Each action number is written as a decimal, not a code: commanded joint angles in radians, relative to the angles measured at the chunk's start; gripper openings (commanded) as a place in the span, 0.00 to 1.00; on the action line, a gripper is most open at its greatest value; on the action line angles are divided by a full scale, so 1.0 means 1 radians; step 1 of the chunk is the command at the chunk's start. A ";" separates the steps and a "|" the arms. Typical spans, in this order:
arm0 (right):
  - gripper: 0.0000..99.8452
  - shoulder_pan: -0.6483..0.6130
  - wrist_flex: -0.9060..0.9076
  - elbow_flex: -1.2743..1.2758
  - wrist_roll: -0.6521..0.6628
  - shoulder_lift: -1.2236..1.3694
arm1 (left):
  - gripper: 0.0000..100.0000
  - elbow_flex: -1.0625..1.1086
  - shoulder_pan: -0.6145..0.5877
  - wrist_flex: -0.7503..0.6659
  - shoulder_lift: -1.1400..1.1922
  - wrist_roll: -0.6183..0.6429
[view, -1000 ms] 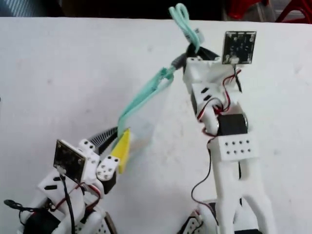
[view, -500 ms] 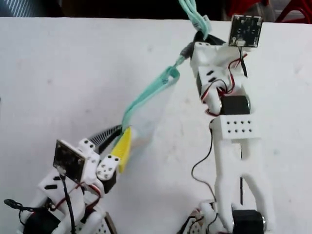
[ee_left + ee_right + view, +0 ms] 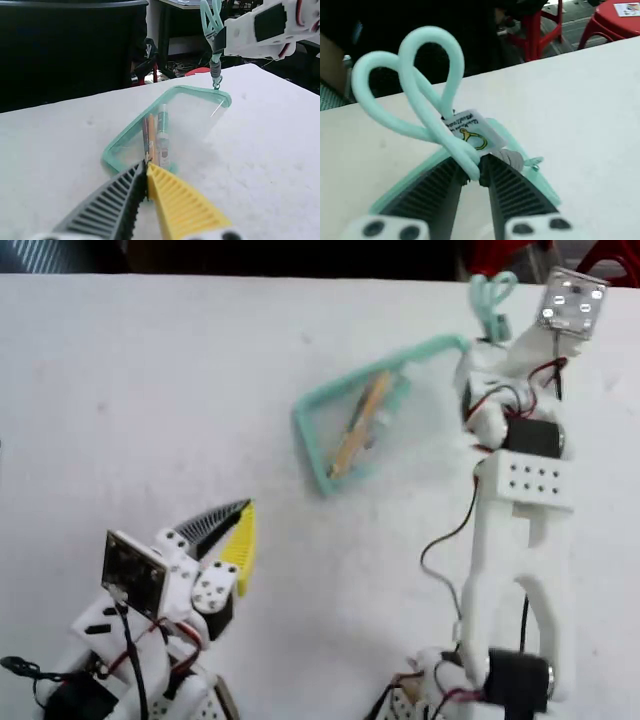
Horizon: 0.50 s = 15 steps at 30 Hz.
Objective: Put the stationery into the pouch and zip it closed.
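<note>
Nearest me, by the table's (image 3: 120,370) near-left corner, the left gripper (image 3: 247,508) sits with its black and yellow fingers pressed together on nothing. I read that as parked: it holds no part of the job now and is well apart from the pouch.

Further out, toward the far-right corner, the pouch (image 3: 400,410) lies mostly flat on the table. It is clear plastic with a mint-green edge. The stationery (image 3: 356,428) shows through the wall as a few slim sticks lying side by side, one of them wood-coloured, so I judge the loading done.

At the far edge the right gripper (image 3: 476,170) is clamped on the pouch's pale green cord loop (image 3: 431,33), just below a small white tag. The cord runs down to the zip pull (image 3: 215,75) at the pouch corner nearest that arm, which I take as the way to haul the slider. The slider sits at that corner, so the zip looks run home, though I cannot see the teeth.
</note>
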 commanded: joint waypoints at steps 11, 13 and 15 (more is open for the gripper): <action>0.02 -0.344 0.183 -0.127 0.110 -0.472 | 0.02 -0.005 -0.007 -0.029 0.005 -0.011; 0.02 -0.371 0.260 -0.213 0.110 -0.486 | 0.02 -0.005 -0.007 -0.029 0.005 -0.011; 0.02 -0.427 0.344 -0.315 0.109 -0.484 | 0.03 -0.005 -0.001 -0.029 0.005 -0.011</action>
